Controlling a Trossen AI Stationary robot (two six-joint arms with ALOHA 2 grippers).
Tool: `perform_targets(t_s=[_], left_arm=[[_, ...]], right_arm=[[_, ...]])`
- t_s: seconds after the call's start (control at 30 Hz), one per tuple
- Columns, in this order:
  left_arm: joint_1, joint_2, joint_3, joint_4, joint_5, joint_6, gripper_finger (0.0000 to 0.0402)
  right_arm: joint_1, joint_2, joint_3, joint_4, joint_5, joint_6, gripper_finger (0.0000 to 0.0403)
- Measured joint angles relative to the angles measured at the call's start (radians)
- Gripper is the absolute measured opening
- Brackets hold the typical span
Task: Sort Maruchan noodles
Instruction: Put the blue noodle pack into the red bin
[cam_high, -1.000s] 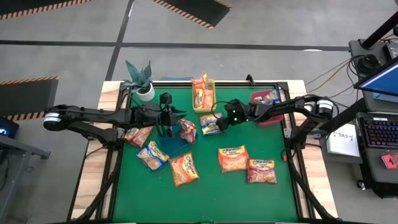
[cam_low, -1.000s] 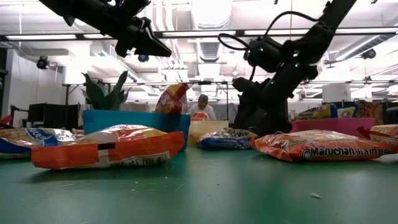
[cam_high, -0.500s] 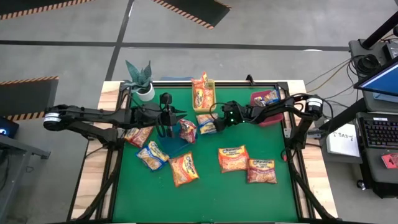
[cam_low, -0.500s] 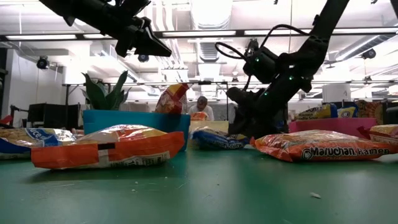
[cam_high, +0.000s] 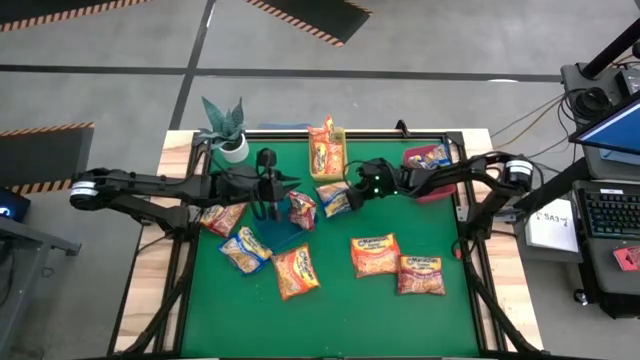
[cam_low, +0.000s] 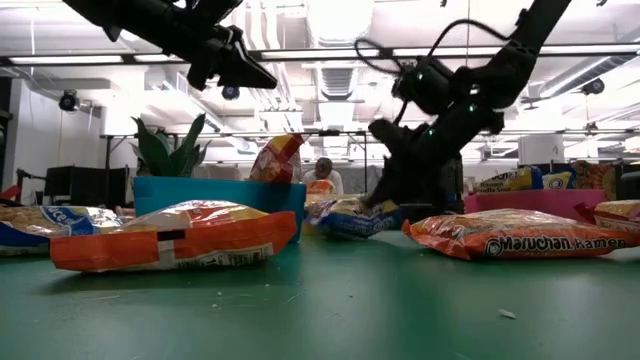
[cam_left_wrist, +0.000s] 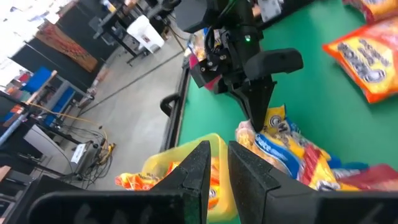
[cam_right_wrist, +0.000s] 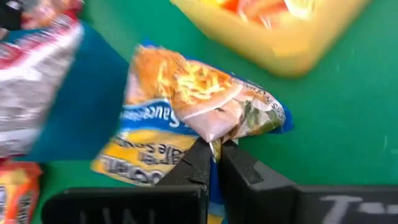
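The right gripper (cam_high: 350, 193) pinches the edge of a blue-edged noodle packet (cam_high: 337, 199) on the green table (cam_high: 400, 320), between the yellow bin (cam_high: 328, 150) and the blue bin (cam_high: 285, 228) — fingers pressed tight on the wrapper. The left gripper (cam_high: 272, 208) hangs above the blue bin, fingers nearly together, holding nothing — other packets lie scattered nearby

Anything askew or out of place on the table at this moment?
One red-pink packet lies propped across the rim of the blue bin, not down inside it. The right gripper is shut on a blue-edged packet, pinching it into a crumpled peak beside the yellow bin. Otherwise nothing looks spilled or torn.
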Motion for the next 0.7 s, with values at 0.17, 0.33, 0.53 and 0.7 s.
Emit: perform_targets(t_s=[0.17, 0.33, 0.53, 0.7], left_arm=[[0.0, -0.021, 0.0, 0.062, -0.001, -0.018, 0.0039], [0.0, -0.048, -0.001, 0.062, -0.001, -0.041, 0.0039], [0.0, -0.044, -0.001, 0.057, -0.001, -0.046, 0.0039], [0.0, -0.028, -0.001, 0.059, -0.001, -0.04, 0.0039]], right_arm=[[0.0, -0.108, 0.0, -0.006, 0.001, -0.022, 0.0009], [0.001, -0.241, 0.0, -0.061, 0.019, -0.034, 0.0009], [0.0, -0.4, 0.0, -0.161, 0.059, -0.035, 0.0009], [-0.004, -0.546, 0.027, -0.355, 0.202, -0.068, 0.0009]])
